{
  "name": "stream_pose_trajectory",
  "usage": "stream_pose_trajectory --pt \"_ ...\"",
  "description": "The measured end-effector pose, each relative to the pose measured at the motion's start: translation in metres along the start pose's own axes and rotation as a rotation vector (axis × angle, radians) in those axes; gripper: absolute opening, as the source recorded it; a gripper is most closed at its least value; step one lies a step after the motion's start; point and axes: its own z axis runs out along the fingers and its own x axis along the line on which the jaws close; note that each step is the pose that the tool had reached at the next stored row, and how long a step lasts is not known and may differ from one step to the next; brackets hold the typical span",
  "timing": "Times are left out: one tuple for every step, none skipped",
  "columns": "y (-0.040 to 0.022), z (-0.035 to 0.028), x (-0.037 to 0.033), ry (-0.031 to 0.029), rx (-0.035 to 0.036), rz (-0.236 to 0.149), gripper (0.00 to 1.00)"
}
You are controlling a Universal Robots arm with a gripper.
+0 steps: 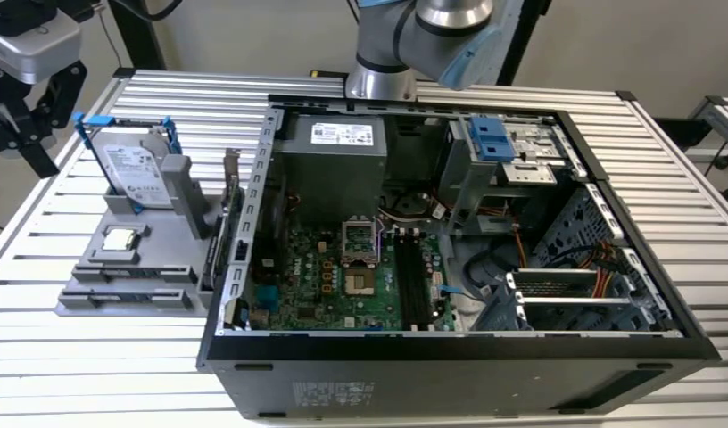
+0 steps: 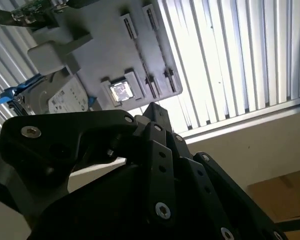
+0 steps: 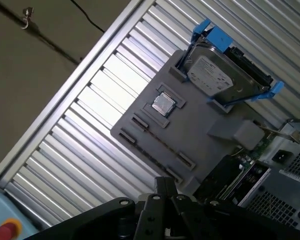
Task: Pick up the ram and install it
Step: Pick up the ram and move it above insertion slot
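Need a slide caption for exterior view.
Open PC case on slatted table; hand hangs near grey holder carrying hard drive and processor chip.

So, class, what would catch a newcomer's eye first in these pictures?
The open computer case with its green motherboard sits in the middle of the slatted table. On the exterior view's left, a gray tray holds a blue-framed hard drive and a small silver chip, with the black tool hanging beside the drive.
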Motion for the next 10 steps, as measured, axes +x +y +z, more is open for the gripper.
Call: stream_pose_trajectory --pt "0.0000 0.0000 0.0000 0.0005 0.0000 -0.009 0.00" --pt "0.0000 0.0000 0.0001 0.0009 -0.0001 -0.019 0.00" --pt "0.0000 0.0001 0.0001 0.0014 -0.0003 -0.031 0.00" --pt "0.0000 0.0000 0.0001 0.0019 -0.0004 -0.041 0.00" --pt "0.0000 0.0000 0.0000 0.0025 -0.0005 -0.053 0.00" --pt "0.0001 0.0000 0.0000 0.0032 -0.0006 -0.066 0.00" --pt "0.0001 0.0000 0.0000 0.0038 -0.0007 -0.081 0.00" --pt "0.0001 0.0000 0.0000 0.0045 -0.0009 -0.096 0.00" --pt "0.0001 0.0000 0.0000 0.0052 -0.0010 -0.110 0.00" --pt "0.0000 0.0000 0.0000 0.0059 -0.0012 -0.125 0.00"
